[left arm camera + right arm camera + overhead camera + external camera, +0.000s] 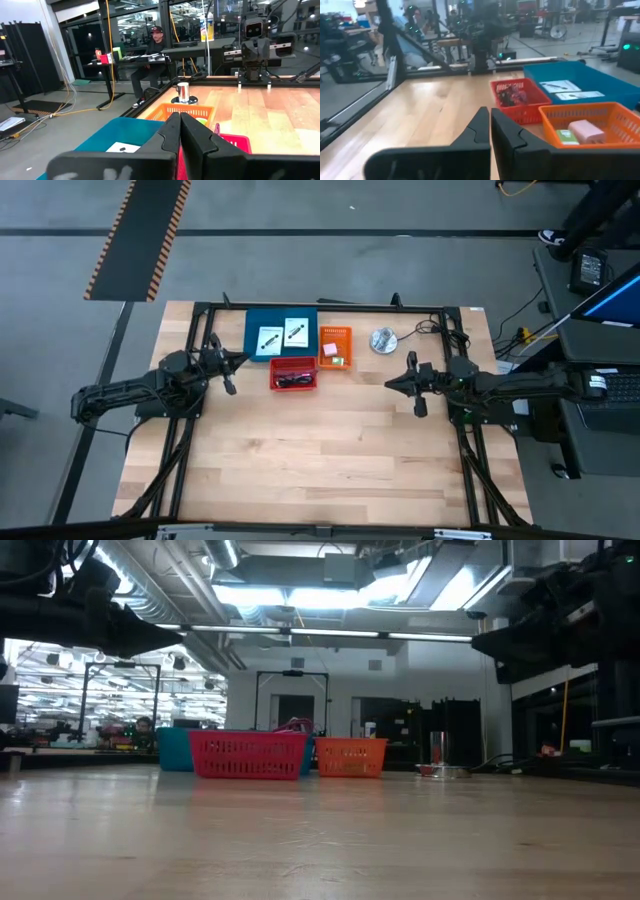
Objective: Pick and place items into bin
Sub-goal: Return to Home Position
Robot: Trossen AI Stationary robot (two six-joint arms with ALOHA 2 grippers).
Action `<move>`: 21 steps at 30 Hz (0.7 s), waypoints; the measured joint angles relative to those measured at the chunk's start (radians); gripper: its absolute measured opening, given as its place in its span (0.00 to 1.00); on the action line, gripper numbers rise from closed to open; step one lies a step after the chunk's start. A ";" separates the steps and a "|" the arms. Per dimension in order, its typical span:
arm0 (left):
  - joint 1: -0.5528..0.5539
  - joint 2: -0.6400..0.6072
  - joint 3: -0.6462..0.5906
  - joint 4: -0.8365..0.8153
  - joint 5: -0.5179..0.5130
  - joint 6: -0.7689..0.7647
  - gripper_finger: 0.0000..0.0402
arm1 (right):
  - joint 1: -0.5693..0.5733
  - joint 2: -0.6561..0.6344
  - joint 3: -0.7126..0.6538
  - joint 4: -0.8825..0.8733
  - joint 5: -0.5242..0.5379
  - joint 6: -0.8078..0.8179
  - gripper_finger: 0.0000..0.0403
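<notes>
Two white cards with black marks [269, 339] [295, 331] lie flat in a blue tray [252, 330]. A red basket [293, 373] holds dark coiled cables [512, 93]. An orange basket [335, 346] holds a pink cube [586, 131] and a small green piece [565, 135]. My left gripper [240, 361] hovers shut just left of the red basket, pointing right. My right gripper [389, 383] hovers shut to the right of the baskets, pointing left. Both hold nothing.
A round metal cup on a dish [383, 339] stands right of the orange basket, with cables behind it. The three containers sit clustered near the far edge [248, 754]. Bare wood fills the near half of the table [320, 460]. A person sits at a desk beyond the table [152, 55].
</notes>
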 joint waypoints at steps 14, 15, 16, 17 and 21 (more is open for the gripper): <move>0.000 0.000 0.000 0.000 0.000 0.000 0.02 | 0.095 -0.514 0.000 -0.572 -0.037 -0.055 0.00; 0.000 0.000 0.000 0.000 0.000 0.000 0.02 | 0.100 -0.533 0.000 -0.597 -0.037 -0.056 0.00; 0.000 0.000 0.000 0.000 0.000 0.000 0.02 | 0.104 -0.547 0.000 -0.608 -0.036 -0.056 0.00; 0.000 0.000 0.000 0.000 0.000 0.000 0.02 | 0.107 -0.557 0.000 -0.605 -0.036 -0.058 0.00; 0.000 0.000 0.000 0.000 0.000 0.000 0.01 | 0.107 -0.575 0.000 -0.605 -0.036 -0.024 0.00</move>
